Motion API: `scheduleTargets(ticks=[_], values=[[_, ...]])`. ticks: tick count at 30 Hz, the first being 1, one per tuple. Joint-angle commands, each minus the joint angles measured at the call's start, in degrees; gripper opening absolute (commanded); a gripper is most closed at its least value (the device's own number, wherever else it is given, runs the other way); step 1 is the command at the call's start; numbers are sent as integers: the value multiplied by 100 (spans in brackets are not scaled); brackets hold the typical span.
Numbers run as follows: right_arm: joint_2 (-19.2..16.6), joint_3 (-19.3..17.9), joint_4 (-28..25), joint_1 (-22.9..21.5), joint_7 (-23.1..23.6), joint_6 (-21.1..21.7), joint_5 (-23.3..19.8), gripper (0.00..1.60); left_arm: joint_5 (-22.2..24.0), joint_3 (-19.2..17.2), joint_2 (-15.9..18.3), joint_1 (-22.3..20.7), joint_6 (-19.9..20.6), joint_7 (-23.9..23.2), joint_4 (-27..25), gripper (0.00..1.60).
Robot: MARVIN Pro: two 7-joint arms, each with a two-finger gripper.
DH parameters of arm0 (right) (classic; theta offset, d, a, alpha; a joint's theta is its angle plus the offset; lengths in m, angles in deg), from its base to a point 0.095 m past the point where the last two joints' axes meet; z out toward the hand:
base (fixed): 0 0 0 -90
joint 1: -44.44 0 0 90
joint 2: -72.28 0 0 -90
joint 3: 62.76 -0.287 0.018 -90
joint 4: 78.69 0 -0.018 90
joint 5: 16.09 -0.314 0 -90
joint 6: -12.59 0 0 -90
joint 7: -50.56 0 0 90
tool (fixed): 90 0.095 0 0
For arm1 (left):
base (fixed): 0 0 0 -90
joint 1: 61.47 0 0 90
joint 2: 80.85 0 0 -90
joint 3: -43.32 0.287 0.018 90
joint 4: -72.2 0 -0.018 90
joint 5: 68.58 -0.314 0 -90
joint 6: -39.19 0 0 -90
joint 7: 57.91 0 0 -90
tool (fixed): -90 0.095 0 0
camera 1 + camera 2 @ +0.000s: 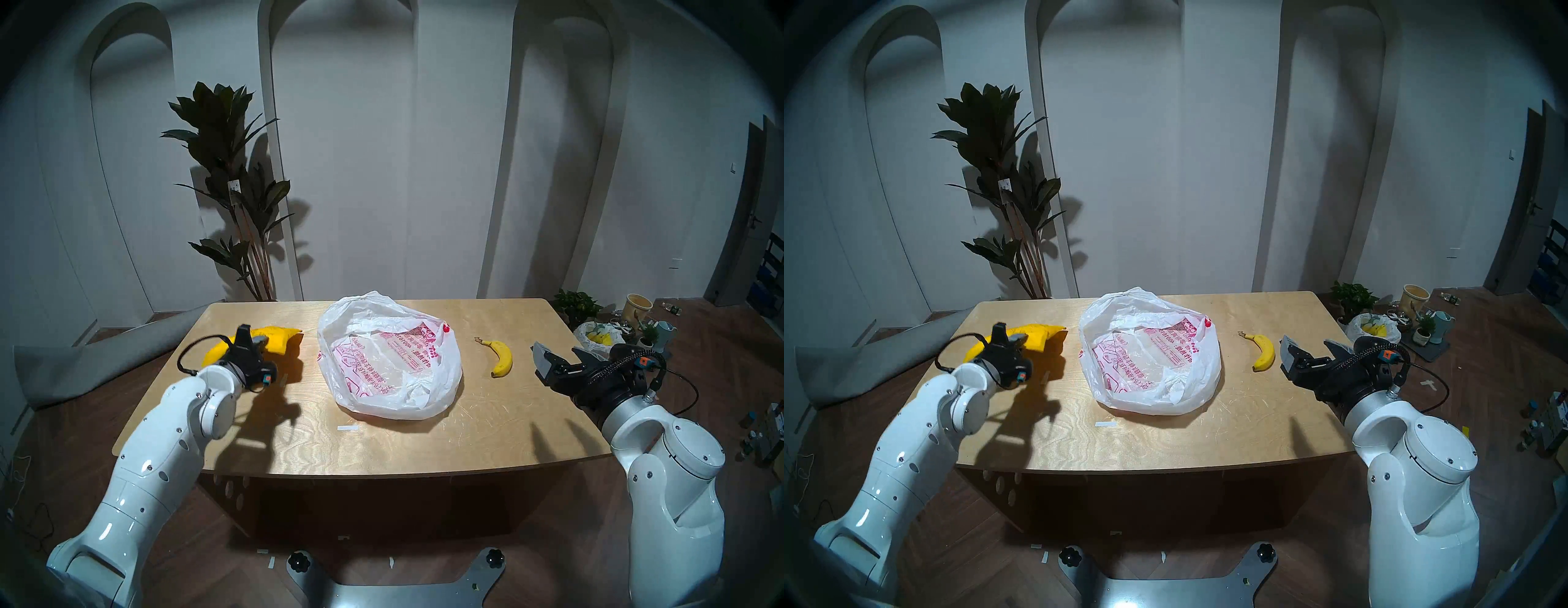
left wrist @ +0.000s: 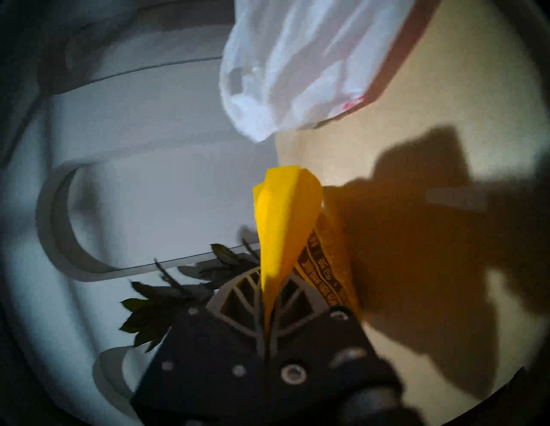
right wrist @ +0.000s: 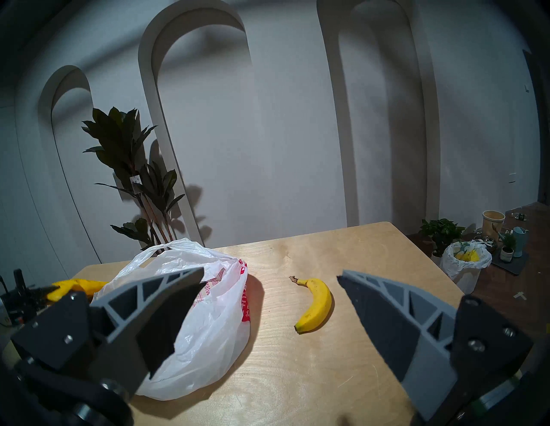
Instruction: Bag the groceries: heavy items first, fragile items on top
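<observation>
My left gripper [image 1: 253, 339] is shut on the edge of the yellow pouch [image 1: 278, 344], holding it a little above the table's left side. In the left wrist view the pouch [image 2: 282, 220] sticks out from between the closed fingers [image 2: 238, 294] towards the bag [image 2: 297, 59]. The white bag with red print [image 1: 390, 361] lies open and crumpled at the table's middle. The banana [image 1: 502, 358] lies on the table right of the bag. My right gripper [image 1: 560, 354] is open and empty, just right of the banana [image 3: 317, 303].
The wooden table [image 1: 382, 446] carries a small white tape strip [image 1: 347, 428] near the front. A tall plant [image 1: 237, 191] stands behind its left corner. A smaller unprinted white bag [image 1: 598, 337], pots and cups sit on the floor at right. A grey mat [image 1: 85, 361] lies at left.
</observation>
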Motion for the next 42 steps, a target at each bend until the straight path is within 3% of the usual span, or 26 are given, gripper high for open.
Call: scheduleTargets(ticks=[1,9,13,15,20,24,33,42], values=[[-5,1,-94,-30,7,-19,-2,160,-212,-343,241,-650,-78,347,-669,0],[-4,1,-99,-31,8,-19,-2,160,-370,-239,161,-901,-315,372,-1091,0],[-4,1,-101,-31,9,-19,-2,160,-343,-205,83,-1125,-360,139,-1437,0],[-4,0,-100,-31,9,-19,-2,160,-277,-259,-43,-1058,-448,268,-1416,0],[-4,0,-97,-33,10,-19,-2,160,-77,-93,-373,-1227,-569,84,-1704,0],[-4,0,-95,-34,10,-19,-2,160,304,152,-761,-1422,-608,-269,-1902,0],[-5,1,-82,-39,12,-19,-3,160,1266,580,-1297,-1676,-527,-932,-1990,0],[-3,0,-103,-34,10,-19,-1,160,2340,750,-1925,-2002,-78,-1884,-1577,0]])
